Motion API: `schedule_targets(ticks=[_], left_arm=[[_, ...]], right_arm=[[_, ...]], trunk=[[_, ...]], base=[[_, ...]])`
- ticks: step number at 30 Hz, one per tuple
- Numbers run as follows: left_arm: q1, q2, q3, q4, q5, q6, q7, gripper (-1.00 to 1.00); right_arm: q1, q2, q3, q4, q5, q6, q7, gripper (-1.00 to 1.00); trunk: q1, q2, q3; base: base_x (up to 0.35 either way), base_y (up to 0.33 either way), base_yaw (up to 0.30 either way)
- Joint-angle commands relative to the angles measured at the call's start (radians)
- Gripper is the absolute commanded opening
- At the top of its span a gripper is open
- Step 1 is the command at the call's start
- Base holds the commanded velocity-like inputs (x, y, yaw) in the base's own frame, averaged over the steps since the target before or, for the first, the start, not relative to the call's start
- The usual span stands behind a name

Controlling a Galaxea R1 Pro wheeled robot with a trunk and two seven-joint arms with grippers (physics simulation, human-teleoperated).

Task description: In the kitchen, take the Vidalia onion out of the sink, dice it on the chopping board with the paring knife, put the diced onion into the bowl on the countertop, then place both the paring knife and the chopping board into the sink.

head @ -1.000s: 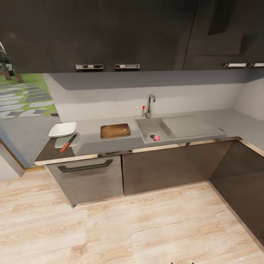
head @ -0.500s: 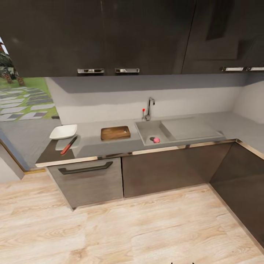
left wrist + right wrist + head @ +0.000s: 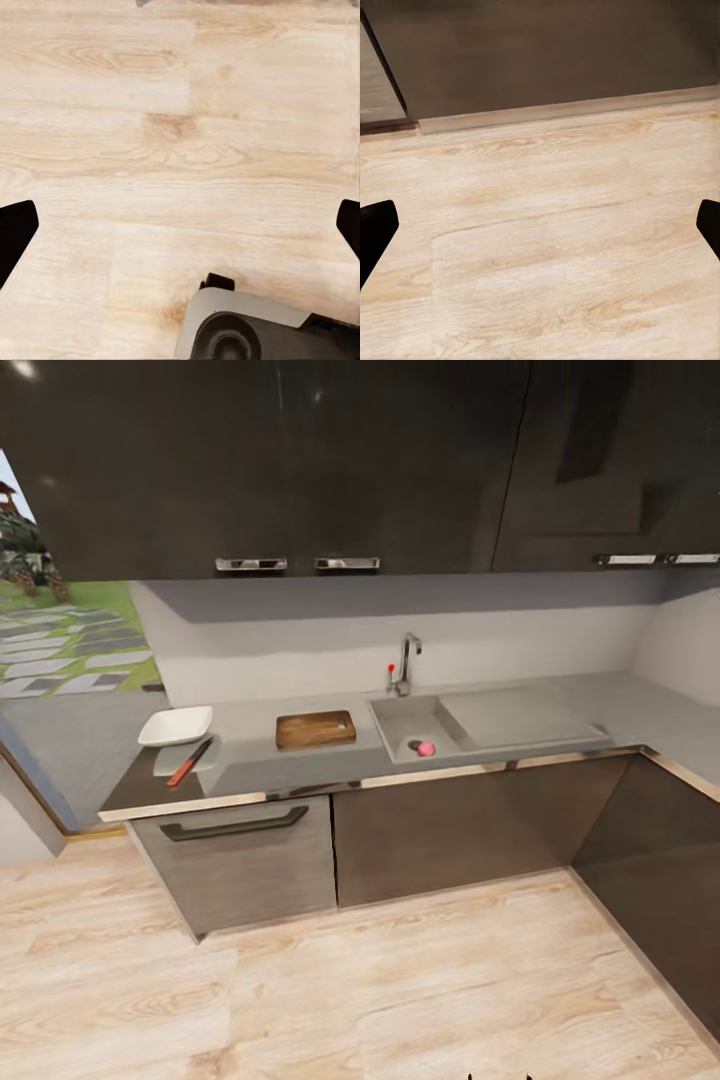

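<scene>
a: you're on the approach; nothing is picked up yet. the vidalia onion (image 3: pixel 426 748) sits in the sink (image 3: pixel 400 712), by the drain.

b: jaws?

a: both pairs spread wide, empty, over the wood floor (image 3: pixel 350 980).

b: next?

a: close on the worktop (image 3: pixel 250 752). chopping board (image 3: pixel 315 729) lies left of the sink, bowl (image 3: pixel 176 725) and knife (image 3: pixel 188 762) beyond. nothing blocks you.

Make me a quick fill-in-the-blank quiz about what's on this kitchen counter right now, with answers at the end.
1. The Vidalia onion lies inside the ____.
2. The chopping board sits on the countertop between the sink and the white ____.
3. The tap has a knob coloured ____.
4. The floor looks like pale ____.

Answers: sink; bowl; red; wood
</scene>
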Motion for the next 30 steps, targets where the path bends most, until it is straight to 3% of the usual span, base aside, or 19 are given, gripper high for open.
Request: schedule_targets(ticks=[1, 7, 12, 19, 30], left_arm=[[0.001, 0.0, -0.001, -0.035, 0.001, -0.001, 0.004, 1.0], [0.001, 0.002, -0.002, -0.093, -0.004, -0.004, 0.011, 1.0], [0.001, 0.005, -0.006, -0.024, -0.019, -0.04, 0.01, 1.0], [0.001, 0.006, -0.009, -0.003, -0.022, -0.113, 0.007, 1.0], [0.001, 0.005, -0.01, 0.014, -0.023, -0.126, 0.009, 1.0]], right_arm=[[-0.001, 0.0, -0.003, -0.001, 0.011, -0.003, -0.008, 1.0], [-0.001, 0.005, -0.002, -0.058, 0.01, -0.007, -0.008, 1.0], [-0.001, 0.011, 0.003, -0.084, 0.009, -0.007, -0.007, 1.0], [-0.001, 0.005, 0.003, -0.084, 0.009, -0.007, -0.007, 1.0], [-0.001, 0.002, 0.002, -0.083, 0.009, -0.006, -0.008, 1.0]], trunk=[[0.001, -0.002, 0.0], [0.001, -0.002, 0.009], [0.001, -0.002, 0.017], [0.001, -0.002, 0.028], [0.001, -0.002, 0.046]], base=[[0.0, 0.0, 0.0], [0.0, 0.0, 0.0], [0.0, 0.0, 0.0], [0.0, 0.0, 0.0], [0.0, 0.0, 0.0]])
